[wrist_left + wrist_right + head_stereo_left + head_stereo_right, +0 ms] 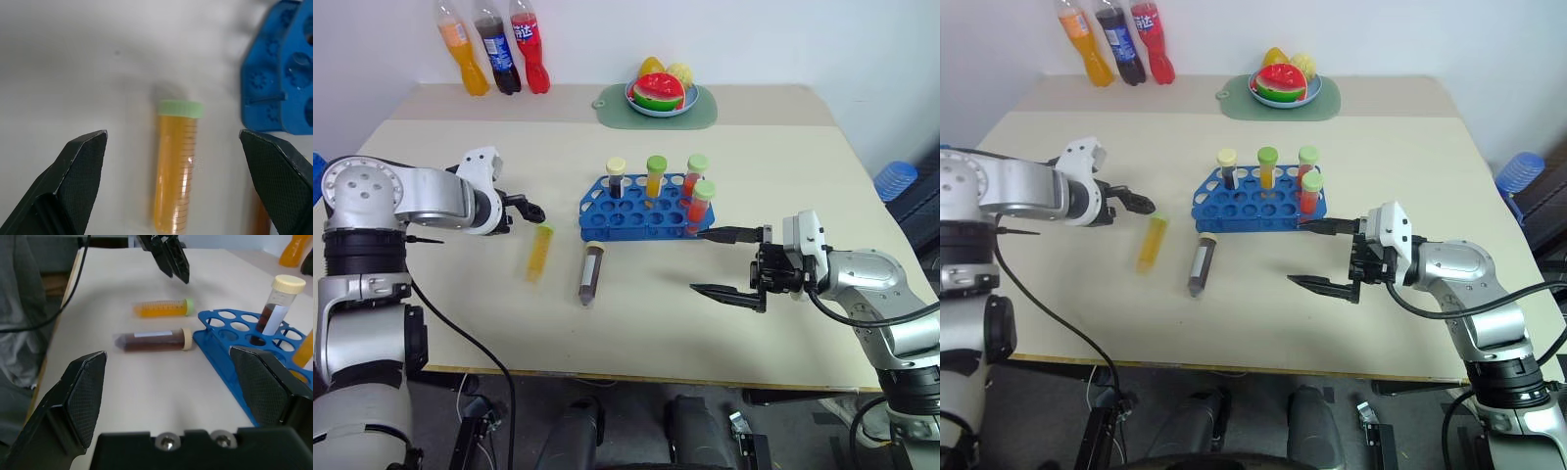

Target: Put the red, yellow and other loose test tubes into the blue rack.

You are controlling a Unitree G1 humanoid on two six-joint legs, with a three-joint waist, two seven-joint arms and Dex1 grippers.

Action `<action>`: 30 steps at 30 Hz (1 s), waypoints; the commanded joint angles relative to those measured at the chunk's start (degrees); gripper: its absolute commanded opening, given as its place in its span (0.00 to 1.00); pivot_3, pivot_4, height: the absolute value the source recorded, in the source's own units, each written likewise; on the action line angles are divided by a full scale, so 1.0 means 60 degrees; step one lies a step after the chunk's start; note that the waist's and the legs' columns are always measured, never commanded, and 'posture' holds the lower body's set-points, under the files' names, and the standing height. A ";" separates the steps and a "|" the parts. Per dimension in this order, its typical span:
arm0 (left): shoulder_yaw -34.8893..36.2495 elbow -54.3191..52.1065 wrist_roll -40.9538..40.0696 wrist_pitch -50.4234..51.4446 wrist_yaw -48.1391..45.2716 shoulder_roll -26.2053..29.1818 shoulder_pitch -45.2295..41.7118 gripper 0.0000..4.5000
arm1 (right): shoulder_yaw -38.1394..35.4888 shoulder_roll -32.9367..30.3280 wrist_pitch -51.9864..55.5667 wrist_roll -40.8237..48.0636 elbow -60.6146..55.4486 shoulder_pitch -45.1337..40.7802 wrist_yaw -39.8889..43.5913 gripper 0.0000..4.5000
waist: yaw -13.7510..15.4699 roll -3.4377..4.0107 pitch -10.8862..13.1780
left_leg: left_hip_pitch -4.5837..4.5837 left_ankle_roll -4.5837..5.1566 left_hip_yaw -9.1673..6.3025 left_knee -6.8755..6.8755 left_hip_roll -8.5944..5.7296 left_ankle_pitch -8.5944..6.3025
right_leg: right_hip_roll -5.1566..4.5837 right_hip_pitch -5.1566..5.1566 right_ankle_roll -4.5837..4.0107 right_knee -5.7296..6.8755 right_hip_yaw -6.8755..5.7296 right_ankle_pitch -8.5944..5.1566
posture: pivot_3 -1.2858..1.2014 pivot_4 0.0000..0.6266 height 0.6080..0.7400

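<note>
Head view: yellow tube [539, 252] and brown tube [591, 273] lay loose on tabletop [783, 176], just left of blue rack [641, 208]. Left end effector [532, 210] hovered agape above yellow tube. Right wrist view: right end effector [166, 389] spread wide, empty, facing both tubes.

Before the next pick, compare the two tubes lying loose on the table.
The yellow-orange tube has a green cap; the dark brown tube has a cream cap. The yellow-orange tube lies farther from the blue rack; the dark brown tube's cap almost reaches it. Both lie flat, caps toward the far side, ungrasped.
</note>
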 commanded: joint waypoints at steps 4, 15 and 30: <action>-0.0023 0.1169 0.1202 0.0467 -0.0699 -0.0537 -0.0860 1.00 | -0.0124 0.0056 0.0138 0.0080 -0.0555 -0.0016 -0.0312 0.98 | -0.0040 -0.0003 0.0001 | -0.0007 -0.0004 0.0000 0.0000 0.0000 0.0002 | 0.0000 -0.0009 0.0001 0.0003 0.0000 0.0000 | 0.52 0.24 1.00; 0.0130 0.2196 0.1719 0.0467 -0.0155 -0.0970 -0.1361 1.00 | -0.0204 0.0129 -0.0006 -0.0108 -0.0892 0.0489 -0.0858 0.98 | -0.0031 -0.0007 0.0001 | -0.0041 -0.0009 -0.0004 0.0023 0.0000 0.0005 | -0.0001 -0.0038 0.0003 0.0018 0.0000 0.0001 | 0.52 0.24 1.00; 0.0151 0.2511 0.2514 0.0467 -0.0237 -0.1557 -0.1057 0.59 | -0.0165 0.0238 0.0016 -0.0170 -0.1164 0.0819 -0.1321 1.00 | -0.0057 -0.0009 -0.0001 | -0.0135 -0.0010 -0.0009 0.0116 -0.0019 0.0005 | -0.0009 -0.0099 0.0028 0.0042 0.0000 0.0015 | 0.52 0.24 1.00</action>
